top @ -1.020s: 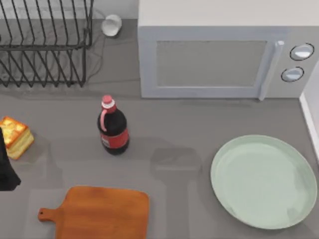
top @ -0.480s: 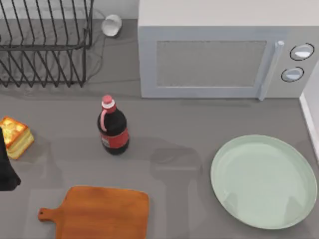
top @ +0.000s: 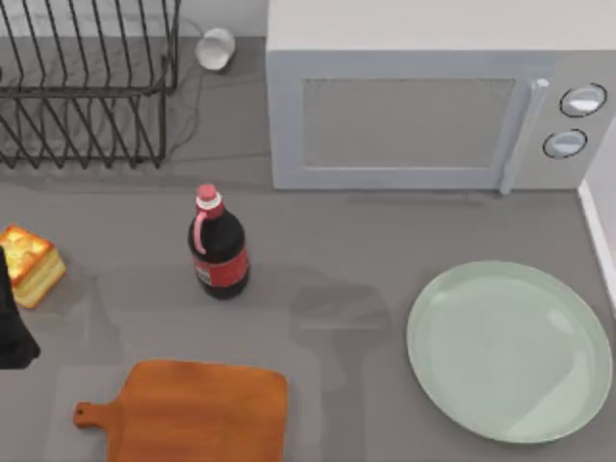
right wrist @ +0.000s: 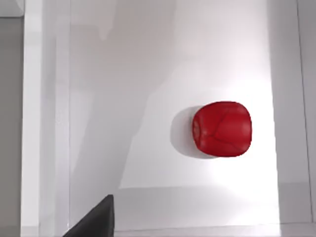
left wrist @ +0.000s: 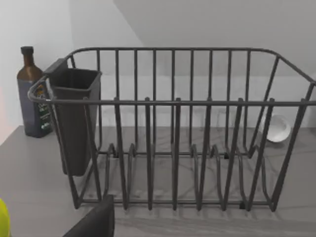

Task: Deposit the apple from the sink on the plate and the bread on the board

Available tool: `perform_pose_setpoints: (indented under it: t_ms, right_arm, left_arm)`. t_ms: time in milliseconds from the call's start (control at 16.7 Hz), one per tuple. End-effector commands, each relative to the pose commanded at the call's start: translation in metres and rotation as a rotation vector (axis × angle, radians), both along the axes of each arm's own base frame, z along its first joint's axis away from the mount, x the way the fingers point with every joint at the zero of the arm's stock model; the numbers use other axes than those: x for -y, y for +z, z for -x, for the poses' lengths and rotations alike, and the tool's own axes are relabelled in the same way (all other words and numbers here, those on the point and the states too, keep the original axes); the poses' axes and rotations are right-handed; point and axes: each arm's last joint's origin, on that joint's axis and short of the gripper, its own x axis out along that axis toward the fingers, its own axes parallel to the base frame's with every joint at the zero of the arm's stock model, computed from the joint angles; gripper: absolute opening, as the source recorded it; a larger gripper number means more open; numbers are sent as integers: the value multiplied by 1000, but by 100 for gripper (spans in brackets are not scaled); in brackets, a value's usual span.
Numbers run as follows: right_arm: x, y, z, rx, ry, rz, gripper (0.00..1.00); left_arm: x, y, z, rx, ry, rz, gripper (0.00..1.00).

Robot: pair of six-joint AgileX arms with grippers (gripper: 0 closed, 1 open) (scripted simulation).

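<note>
One apple (right wrist: 222, 129), small, glossy and deep red with a rounded, slightly squarish outline, lies on the smooth white floor of the sink (right wrist: 148, 74), right of centre in the right wrist view; a dark finger tip (right wrist: 94, 219) of the right gripper shows at the lower left, apart from the apple, and its opening cannot be told. In the top view the bread (top: 31, 264), a thick chunk with toasted golden top and pale yellow sides, sits at the left edge, near the dark left arm (top: 12, 322); whether that gripper is open is not visible. The flat orange-brown wooden board (top: 192, 412) with a stubby handle lies at the lower left. The round, pale mint plate (top: 510, 351) with a shallow rim lies at the lower right.
</note>
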Motion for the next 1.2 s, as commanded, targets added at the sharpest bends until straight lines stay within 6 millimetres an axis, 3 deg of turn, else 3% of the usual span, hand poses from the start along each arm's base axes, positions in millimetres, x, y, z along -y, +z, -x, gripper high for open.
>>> perform_pose_setpoints:
  t_ms: [240,480,660,1020,1200]
  right_arm:
    - [37,-42,-64,-279,-5,-56,100]
    - [63,-84,-97,-454,-4,-107,100]
    - [71,-98,-105,-505,-3,-126,100]
    - [69,-100,-106,-508,1,-125,100]
    - [71,-125,-109,-513,1,-127,100]
  left_arm:
    - [0,0,0,0,0,0,100]
    - [0,0,0,0,0,0,100]
    - [0,0,0,0,0,0,100]
    - [0,0,0,0,0,0,100]
    - [0,0,0,0,0,0,100]
